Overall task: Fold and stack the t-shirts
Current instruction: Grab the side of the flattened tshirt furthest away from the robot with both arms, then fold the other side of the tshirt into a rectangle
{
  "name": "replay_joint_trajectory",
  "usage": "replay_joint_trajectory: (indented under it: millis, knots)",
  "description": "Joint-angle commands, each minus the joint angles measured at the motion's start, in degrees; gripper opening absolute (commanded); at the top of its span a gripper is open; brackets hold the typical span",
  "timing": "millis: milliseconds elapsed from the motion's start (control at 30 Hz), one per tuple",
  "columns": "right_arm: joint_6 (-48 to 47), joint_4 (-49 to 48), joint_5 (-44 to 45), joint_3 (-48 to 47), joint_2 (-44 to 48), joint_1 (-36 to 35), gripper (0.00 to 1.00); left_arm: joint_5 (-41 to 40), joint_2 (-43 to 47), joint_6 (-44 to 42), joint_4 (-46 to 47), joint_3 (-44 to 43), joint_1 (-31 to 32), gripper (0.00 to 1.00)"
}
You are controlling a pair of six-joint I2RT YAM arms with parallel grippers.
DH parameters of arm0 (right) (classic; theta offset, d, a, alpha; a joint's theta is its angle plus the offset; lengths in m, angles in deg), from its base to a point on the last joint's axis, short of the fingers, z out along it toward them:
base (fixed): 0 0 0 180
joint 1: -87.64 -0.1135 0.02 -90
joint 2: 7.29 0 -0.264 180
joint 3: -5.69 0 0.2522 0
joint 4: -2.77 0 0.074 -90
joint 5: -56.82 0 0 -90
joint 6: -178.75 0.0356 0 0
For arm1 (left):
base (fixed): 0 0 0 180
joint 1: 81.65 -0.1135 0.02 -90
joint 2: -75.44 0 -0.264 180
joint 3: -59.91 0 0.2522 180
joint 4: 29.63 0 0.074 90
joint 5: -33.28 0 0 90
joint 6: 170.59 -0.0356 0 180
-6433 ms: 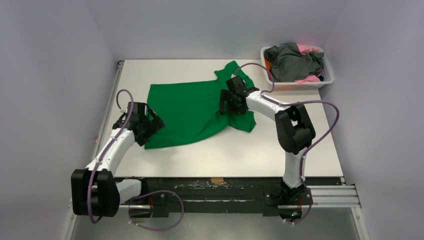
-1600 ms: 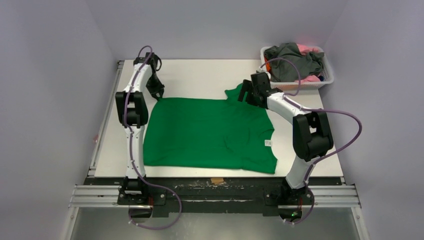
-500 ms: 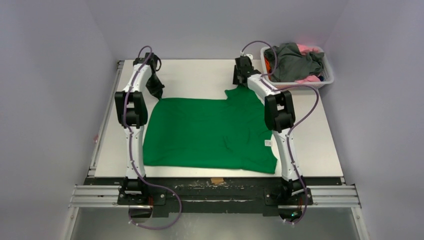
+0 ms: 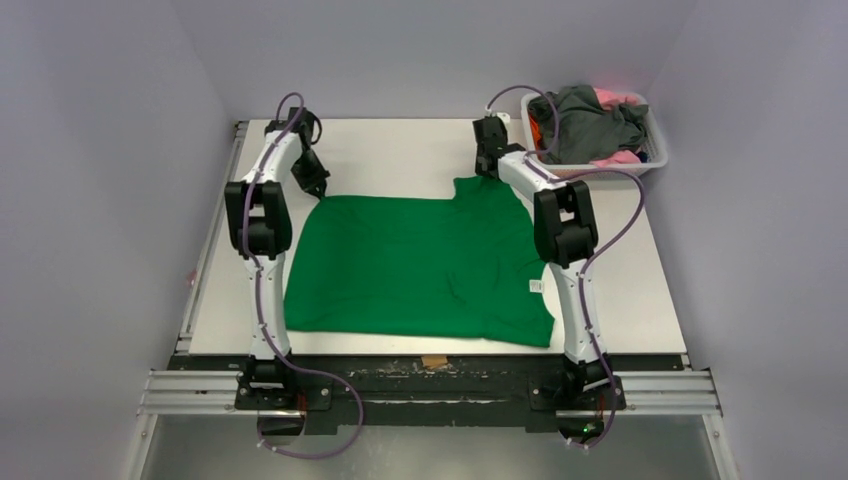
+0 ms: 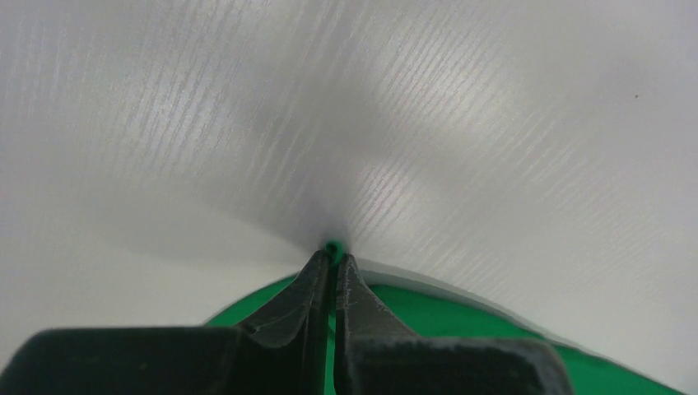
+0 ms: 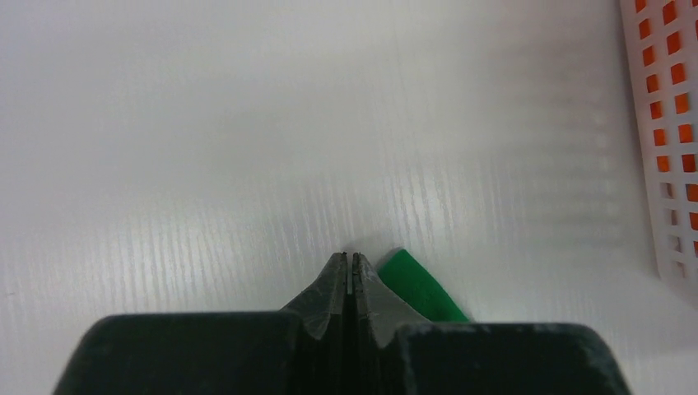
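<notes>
left gripper (image 5: 333, 253) pinching far corner of green t-shirt (image 4: 420, 265); right gripper (image 6: 351, 259) pinching sleeve tip (image 6: 420, 284).

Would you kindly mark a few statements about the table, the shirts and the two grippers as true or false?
1. The green shirt lies spread out on the table. True.
2. The basket stands at the table's far left corner. False: it stands at the far right corner.
3. The left gripper is shut with green fabric between its fingertips. True.
4. The right gripper is wide open. False: its jaws are shut, with green fabric between them.
5. The basket is empty. False: it holds a dark grey shirt and a pink shirt.
</notes>
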Motion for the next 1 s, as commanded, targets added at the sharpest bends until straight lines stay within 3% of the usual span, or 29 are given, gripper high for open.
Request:
replay_joint_trajectory:
  millis: [0,333,733,967]
  knots:
    - [0.1,-6.0,-1.8,4.7,9.1,0.2,0.00,2.0,7.9,-1.1,5.8,5.2,0.2,0.00]
    - [0.4,-13.8,-8.9,30.0,29.8,-1.2,0.00,-2.1,23.0,-1.3,11.9,23.3,2.1,0.00]
    - [1.7,-7.8,-1.2,48.2,51.1,-8.9,0.00,-9.2,39.9,-1.0,15.3,41.1,4.3,0.00]
    - [6.1,-2.5,-0.4,57.5,62.7,-10.8,0.00,-9.3,49.4,-0.7,18.7,53.4,4.5,0.00]
